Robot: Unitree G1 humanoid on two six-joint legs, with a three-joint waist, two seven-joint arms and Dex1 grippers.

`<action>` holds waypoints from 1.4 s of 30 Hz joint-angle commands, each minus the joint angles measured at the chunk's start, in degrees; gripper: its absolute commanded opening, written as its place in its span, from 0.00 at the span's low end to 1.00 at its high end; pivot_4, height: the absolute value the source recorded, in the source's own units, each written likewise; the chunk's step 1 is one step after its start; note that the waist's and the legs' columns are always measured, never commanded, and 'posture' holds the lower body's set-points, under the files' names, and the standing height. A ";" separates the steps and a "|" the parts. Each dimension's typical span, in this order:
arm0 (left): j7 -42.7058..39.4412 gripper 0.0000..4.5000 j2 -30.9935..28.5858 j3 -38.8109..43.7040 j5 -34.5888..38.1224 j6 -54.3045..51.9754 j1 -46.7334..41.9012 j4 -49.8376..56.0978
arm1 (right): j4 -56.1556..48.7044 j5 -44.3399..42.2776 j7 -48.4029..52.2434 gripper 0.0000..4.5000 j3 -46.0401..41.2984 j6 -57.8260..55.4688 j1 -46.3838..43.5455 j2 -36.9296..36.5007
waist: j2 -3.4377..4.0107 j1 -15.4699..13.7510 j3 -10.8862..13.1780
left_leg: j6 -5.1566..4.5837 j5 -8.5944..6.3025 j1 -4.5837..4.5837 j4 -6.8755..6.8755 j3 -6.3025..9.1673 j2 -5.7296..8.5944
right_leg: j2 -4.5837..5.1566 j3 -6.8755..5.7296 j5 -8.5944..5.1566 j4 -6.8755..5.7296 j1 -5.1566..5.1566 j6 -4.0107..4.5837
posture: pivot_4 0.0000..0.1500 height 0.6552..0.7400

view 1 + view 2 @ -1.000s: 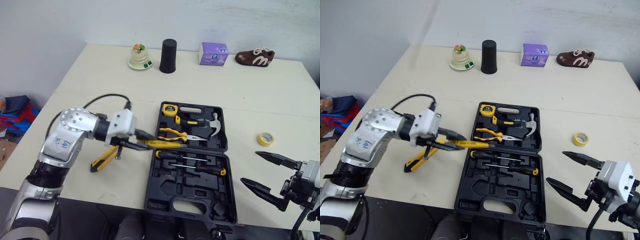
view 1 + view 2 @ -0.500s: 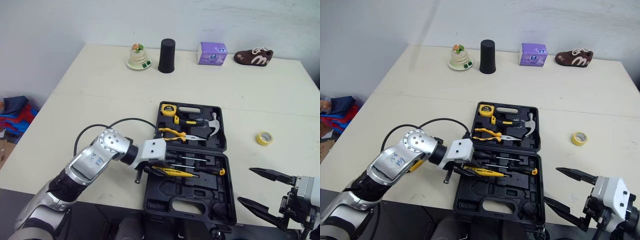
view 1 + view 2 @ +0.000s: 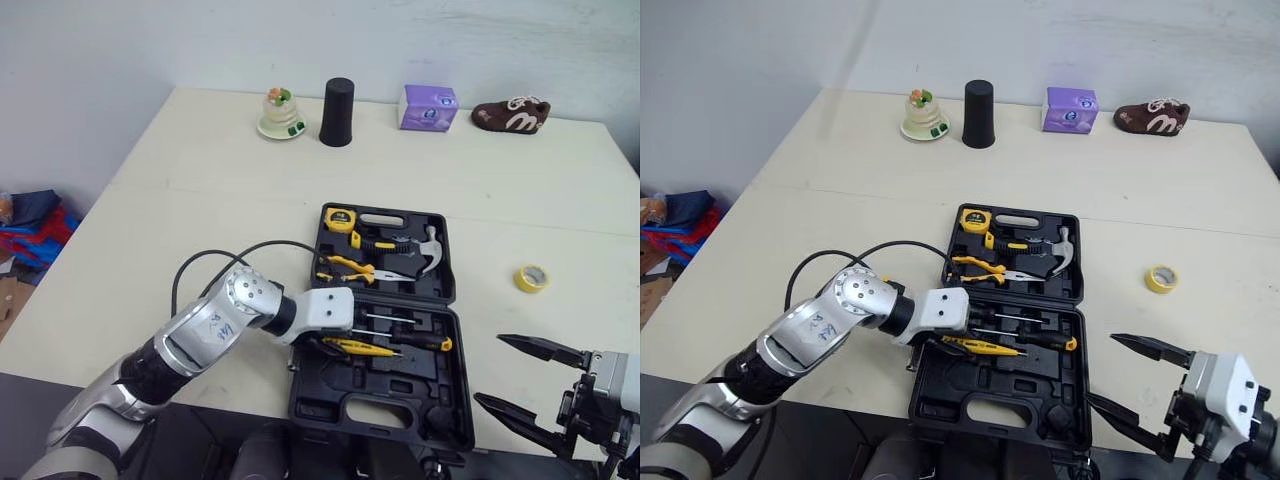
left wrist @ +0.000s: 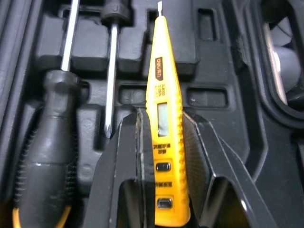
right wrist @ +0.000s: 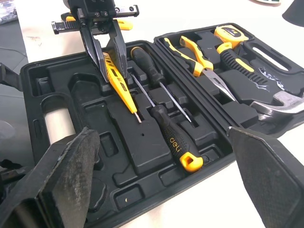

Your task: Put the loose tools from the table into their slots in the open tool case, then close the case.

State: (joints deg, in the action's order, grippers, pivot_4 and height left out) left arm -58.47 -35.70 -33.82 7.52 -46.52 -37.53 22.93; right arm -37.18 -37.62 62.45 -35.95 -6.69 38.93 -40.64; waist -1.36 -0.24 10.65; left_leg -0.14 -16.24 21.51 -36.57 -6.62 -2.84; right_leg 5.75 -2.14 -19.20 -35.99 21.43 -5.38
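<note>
Tool case (image 3: 362,388): open on the table (image 3: 200,170), near its front edge; the whole case is in frame in the eye views.
Yellow voltage tester (image 4: 160,71): lies low over the near half of the case, beside two screwdrivers (image 4: 48,142); whether it is seated in a slot is not discernible.
Yellow-and-black tool (image 5: 124,22): on the table behind the left arm, mostly hidden, kind unclear.
Left hand (image 5: 112,69): fingers narrow, clamped on either side of the tester's body.
Right hand (image 3: 495,372): fingers spread wide, holding nothing, off the case's right front corner.
Yellow tape roll (image 3: 531,278): on the table, right of the case.
</note>
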 commanded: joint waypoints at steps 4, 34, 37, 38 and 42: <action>-0.34 0.11 -2.25 -0.19 -2.35 0.46 -2.05 -1.04 | -1.60 -0.07 0.01 1.00 -0.45 0.43 0.34 0.80 | 0.01 0.23 0.00 | 0.01 0.00 -0.02 0.00 0.01 -0.05 | -0.01 -0.01 0.00 -0.02 0.00 0.01 | 1.00 1.00; -1.97 0.11 -2.53 -3.83 -4.87 -0.06 -2.26 0.08 | -0.58 1.37 -0.31 1.00 1.62 0.76 -1.50 1.55 | 0.01 0.16 -0.01 | 0.01 0.00 -0.01 0.00 0.03 -0.02 | -0.07 -0.02 -0.01 -0.01 -0.01 0.03 | 1.00 1.00; -2.75 0.11 -2.60 -3.78 -4.18 0.31 -1.89 0.56 | -0.48 1.51 -0.39 1.00 1.87 0.76 -1.76 1.60 | 0.01 0.17 -0.01 | 0.01 0.00 -0.01 0.00 0.03 -0.02 | -0.07 -0.02 -0.01 -0.02 -0.01 0.03 | 1.00 1.00; -2.98 0.11 -2.67 -3.81 -4.11 0.57 -1.80 0.71 | -0.49 1.53 -0.37 1.00 1.89 0.78 -1.75 1.65 | 0.01 0.16 -0.01 | 0.01 0.00 -0.01 0.00 0.03 -0.02 | -0.08 -0.02 -0.01 -0.01 -0.01 0.03 | 1.00 1.00; -3.03 0.51 -0.07 0.57 -0.75 4.77 -0.59 0.60 | -0.64 1.60 -0.36 1.00 1.96 0.83 -1.65 1.92 | 0.01 0.15 -0.01 | 0.02 0.00 0.00 0.00 0.04 -0.02 | -0.07 -0.02 -0.02 -0.01 -0.01 0.03 | 1.00 1.00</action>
State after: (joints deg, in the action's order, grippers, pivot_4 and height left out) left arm -60.69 -36.26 -34.75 4.82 -43.68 -38.81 22.80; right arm -37.04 -35.56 62.25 -33.93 -6.58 37.02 -39.22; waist -1.35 -0.10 10.65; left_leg -0.12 -16.23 21.51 -36.57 -6.58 -2.86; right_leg 5.68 -2.16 -19.21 -35.99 21.42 -5.35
